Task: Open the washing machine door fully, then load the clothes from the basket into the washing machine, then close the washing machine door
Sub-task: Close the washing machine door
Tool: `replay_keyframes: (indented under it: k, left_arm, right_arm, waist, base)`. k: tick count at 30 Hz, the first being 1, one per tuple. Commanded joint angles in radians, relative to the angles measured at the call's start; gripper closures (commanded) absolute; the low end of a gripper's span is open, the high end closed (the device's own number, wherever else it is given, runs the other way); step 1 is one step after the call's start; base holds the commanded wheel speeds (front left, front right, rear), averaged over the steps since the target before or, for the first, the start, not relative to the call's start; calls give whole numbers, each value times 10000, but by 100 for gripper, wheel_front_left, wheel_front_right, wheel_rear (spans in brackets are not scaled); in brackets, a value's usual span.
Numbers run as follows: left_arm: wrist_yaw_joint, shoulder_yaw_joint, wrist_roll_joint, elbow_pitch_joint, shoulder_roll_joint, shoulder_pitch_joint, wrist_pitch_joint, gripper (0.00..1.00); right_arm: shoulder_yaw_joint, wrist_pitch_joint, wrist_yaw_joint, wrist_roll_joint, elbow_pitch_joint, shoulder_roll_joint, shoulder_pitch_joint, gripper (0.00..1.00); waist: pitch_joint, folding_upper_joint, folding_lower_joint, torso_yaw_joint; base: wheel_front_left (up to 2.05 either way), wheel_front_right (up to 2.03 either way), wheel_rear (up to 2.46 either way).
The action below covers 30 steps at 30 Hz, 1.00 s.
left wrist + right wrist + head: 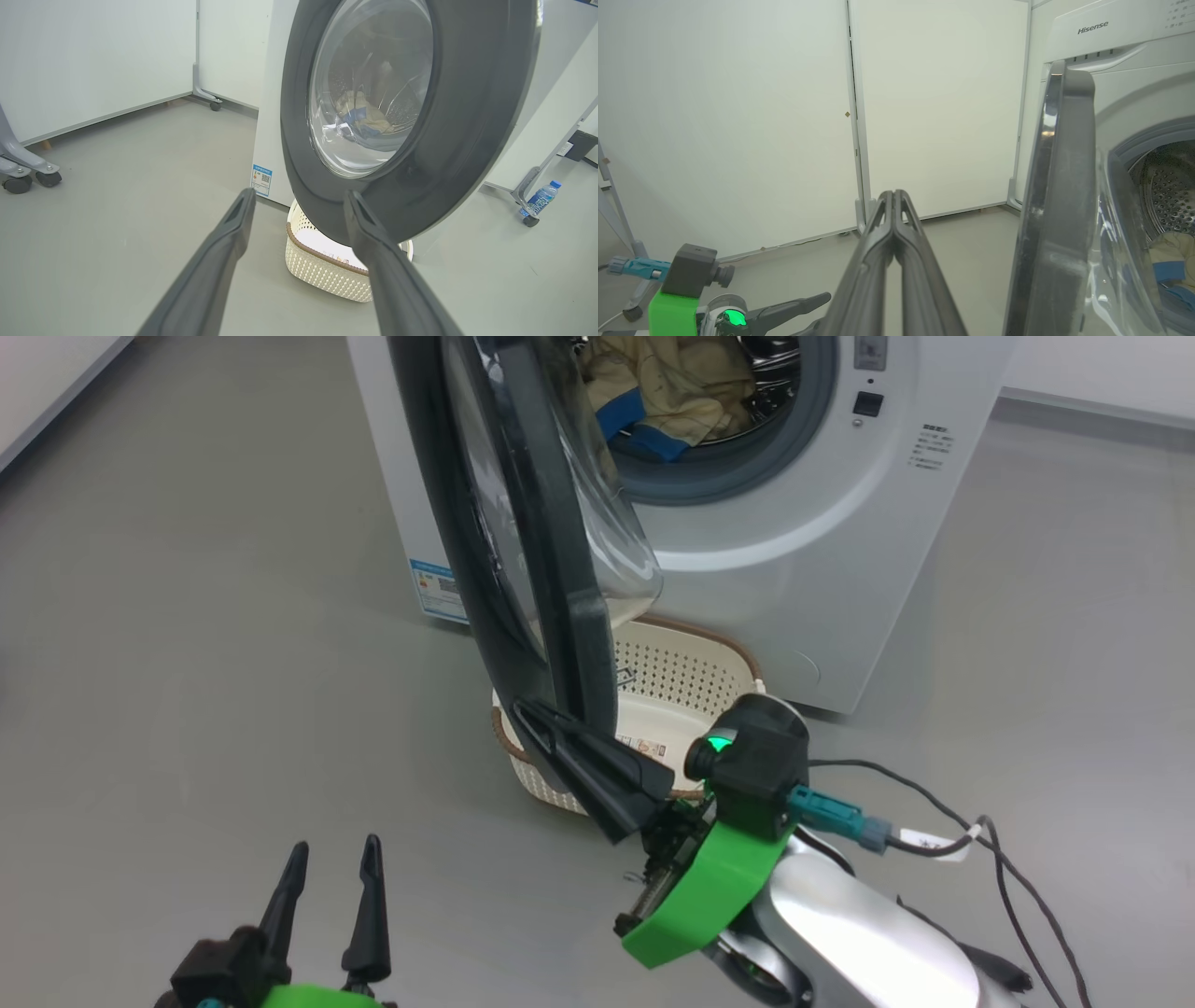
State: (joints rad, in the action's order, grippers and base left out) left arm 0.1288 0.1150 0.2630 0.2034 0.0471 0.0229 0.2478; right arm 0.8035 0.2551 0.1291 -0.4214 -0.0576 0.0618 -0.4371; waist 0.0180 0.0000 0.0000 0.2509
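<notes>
Head view, largest first: washing machine across the top, white front turned toward the robot, drum mouth uncovered. Next, washing machine door, hinged at the left side of the mouth and swung out to roughly a right angle with the front, so seen edge-on. Plane upright, black outer face toward the robot's left, glass bowl bulging right toward the drum, free edge pointing at the robot. Below it, basket on the floor just under the door's lower rim, close against the machine's front, long axis running left to right, looks bare inside. Inside the drum, clothes in a heap, pale yellow with blue trim.

Judged from that: opening done, loading done, closing left, with the whole swing back to the seal to make.

At the door's lower rim, right gripper pressed shut on nothing, tips on the outer side; contact impossible to tell. Low at the left, left gripper, fingers spread wide, empty, well apart from the door.
</notes>
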Motion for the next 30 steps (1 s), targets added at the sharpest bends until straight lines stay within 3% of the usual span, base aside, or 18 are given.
replay_keyframes:
  k: [1, 8, 19, 30]
  left_arm:
    - [19, -179, 49, -262, 32, -535, 139, 0]
    - [19, 261, 258, -385, 32, -799, 139, 0]
    - [19, 727, 279, -470, 32, -1171, 139, 0]
    - [19, 602, 239, -603, 32, -1531, 139, 0]
  right_arm:
    - [136, 67, 16, -159, 145, -115, -360, 100]
    - [484, 67, 16, -376, -581, -115, -363, 100]
    - [96, 67, 16, -320, -1228, -116, -624, 100]
    - [-281, 67, 16, -338, -1214, -116, -885, 100]
  waist:
    - [44, 0, 0, 221]
    - [571, 0, 0, 720]
    - [1496, 0, 0, 1076]
    - [2339, 0, 0, 898]
  base:
    - [0, 0, 0]
    - [0, 0, 0]
    - [0, 0, 0]
    - [0, 0, 0]
